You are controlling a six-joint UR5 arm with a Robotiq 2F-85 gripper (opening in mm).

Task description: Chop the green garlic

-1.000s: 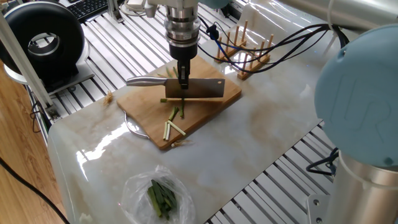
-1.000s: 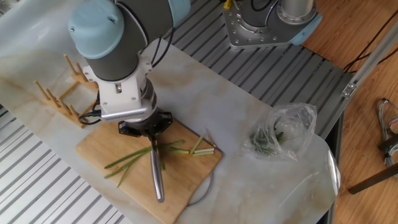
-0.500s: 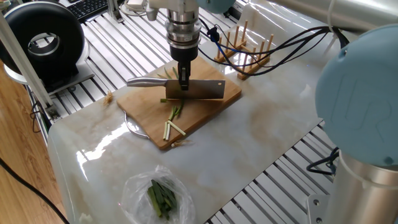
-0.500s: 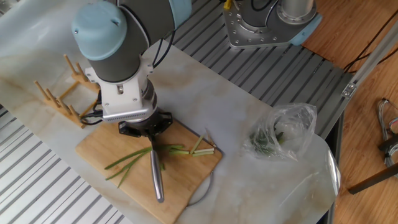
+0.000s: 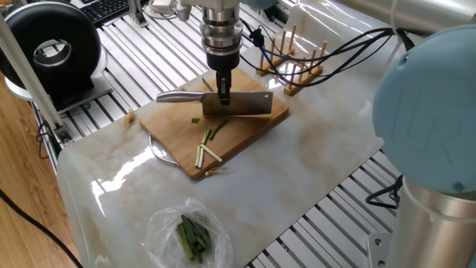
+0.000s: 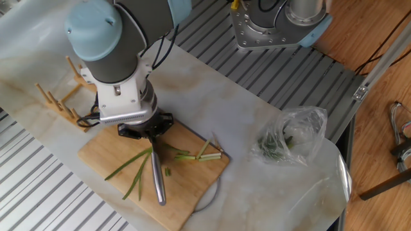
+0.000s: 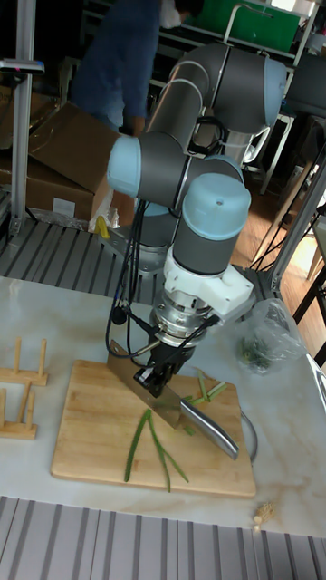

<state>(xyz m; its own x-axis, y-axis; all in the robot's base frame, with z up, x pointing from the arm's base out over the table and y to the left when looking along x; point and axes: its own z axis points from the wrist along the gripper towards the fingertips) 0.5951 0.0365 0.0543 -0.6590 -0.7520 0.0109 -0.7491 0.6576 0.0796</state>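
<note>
- Although several short sticks already lie cut at the near end of the cutting board [image 5: 260, 126], the green garlic [image 6: 128, 170] is only partly chopped: long green stalks remain beside the blade.
- The gripper [image 5: 224, 94] has its fingers pinched on the cleaver [image 5: 245, 104], held edge-down over the board.
- A clear plastic bag [image 5: 190, 234] on the table holds dark green leaves, untouched.

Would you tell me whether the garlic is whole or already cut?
Cut: short sticks lie apart from the green stalks on the board.
</note>
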